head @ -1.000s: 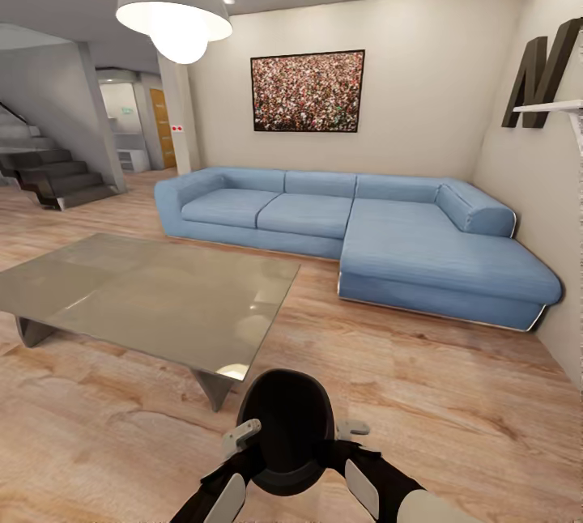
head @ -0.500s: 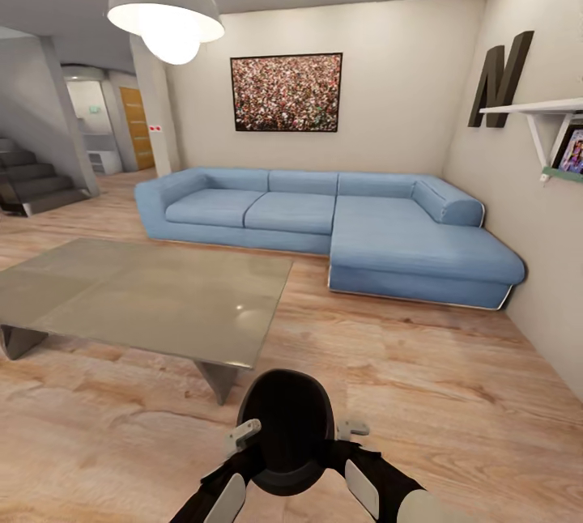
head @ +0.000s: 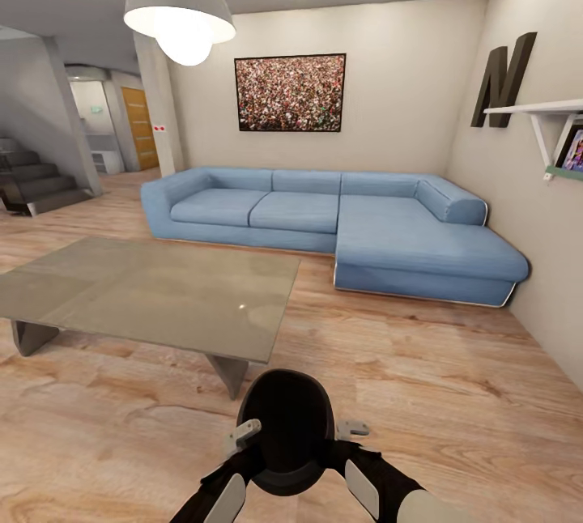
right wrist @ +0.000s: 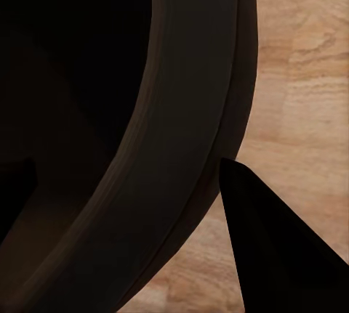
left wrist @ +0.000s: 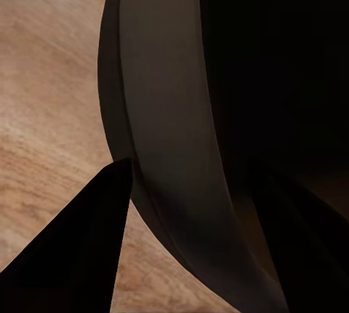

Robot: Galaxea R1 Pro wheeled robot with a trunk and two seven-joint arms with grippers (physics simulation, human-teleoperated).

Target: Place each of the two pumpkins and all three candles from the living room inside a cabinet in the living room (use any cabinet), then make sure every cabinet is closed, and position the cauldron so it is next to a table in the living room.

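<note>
Round black cauldron [head: 285,426] with wide open mouth sits gripped between left hand [head: 241,435] and right hand [head: 353,429], each clamped on its rim (carried above wooden floor), glossy glass-topped low desk [head: 154,296] lying ahead-left, nearer the left arm.

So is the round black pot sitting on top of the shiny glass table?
No, the round black cauldron is held between both grippers in front of the robot, nearer than the glossy glass-topped coffee table.

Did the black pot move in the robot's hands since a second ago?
No. The cauldron sits at the same spot between the left gripper and right gripper. Only the room shifted, because the camera turned.
</note>
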